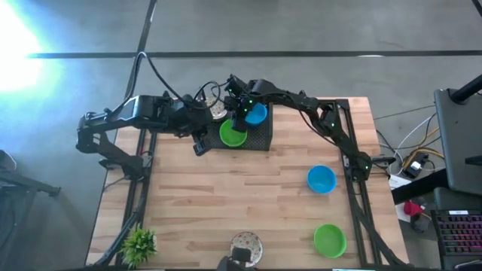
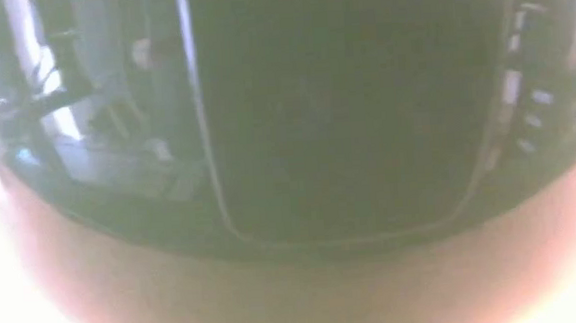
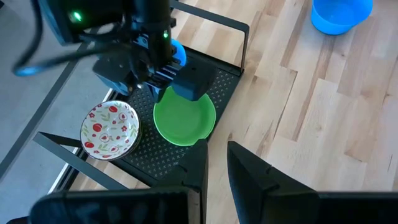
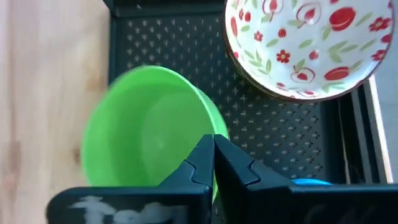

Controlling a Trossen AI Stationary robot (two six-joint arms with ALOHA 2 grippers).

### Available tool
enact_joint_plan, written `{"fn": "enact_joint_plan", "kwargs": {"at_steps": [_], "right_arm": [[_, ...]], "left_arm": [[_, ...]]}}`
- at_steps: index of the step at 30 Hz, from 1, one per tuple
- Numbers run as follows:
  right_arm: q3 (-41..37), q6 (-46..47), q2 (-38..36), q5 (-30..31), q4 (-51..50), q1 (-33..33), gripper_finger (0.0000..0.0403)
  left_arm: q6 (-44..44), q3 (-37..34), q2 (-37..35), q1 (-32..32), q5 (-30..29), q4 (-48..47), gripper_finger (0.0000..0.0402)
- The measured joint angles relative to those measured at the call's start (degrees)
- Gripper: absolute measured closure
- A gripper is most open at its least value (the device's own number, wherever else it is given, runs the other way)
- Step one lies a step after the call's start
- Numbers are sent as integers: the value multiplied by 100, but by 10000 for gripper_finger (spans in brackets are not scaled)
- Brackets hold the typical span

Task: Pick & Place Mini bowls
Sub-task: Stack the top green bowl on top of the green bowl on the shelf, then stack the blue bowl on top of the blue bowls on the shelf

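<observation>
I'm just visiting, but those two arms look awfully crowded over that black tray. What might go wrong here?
Two risks, as a guess:
1. The right gripper is shut on the rim of the green bowl alone. So thin a pinch could let the bowl tip or slip.
2. The patterned bowl and a blue bowl share the black tray, and the left gripper hovers close. Something could get bumped.

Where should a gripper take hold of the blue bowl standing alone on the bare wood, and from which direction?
Probably by its rim, from straight above. The blue bowl stands upright and mouth-up on the table, with nothing touching it, so any stretch of the thin wall can go between the fingers, one inside and one outside. The side nearest the right arm's base looks easiest to reach.
</observation>
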Motion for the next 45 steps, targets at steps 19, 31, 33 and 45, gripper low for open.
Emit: {"fn": "enact_joint_plan", "kwargs": {"at_steps": [19, 31, 33, 45], "right_arm": [[-84, 54, -462, 26, -2, 34, 394], [-135, 46, -1750, 35, -346, 441, 394], [-185, 77, -2008, 30, -455, 558, 394], [-641, 252, -3398, 78, -618, 1330, 394]], "left_arm": [[-14, 0, 2, -1, 0, -2, 349], [-23, 0, 2, -223, -13, -132, 349], [-23, -8, 2, -323, -19, -128, 348], [-38, -460, 0, -778, -170, -81, 349]]}}
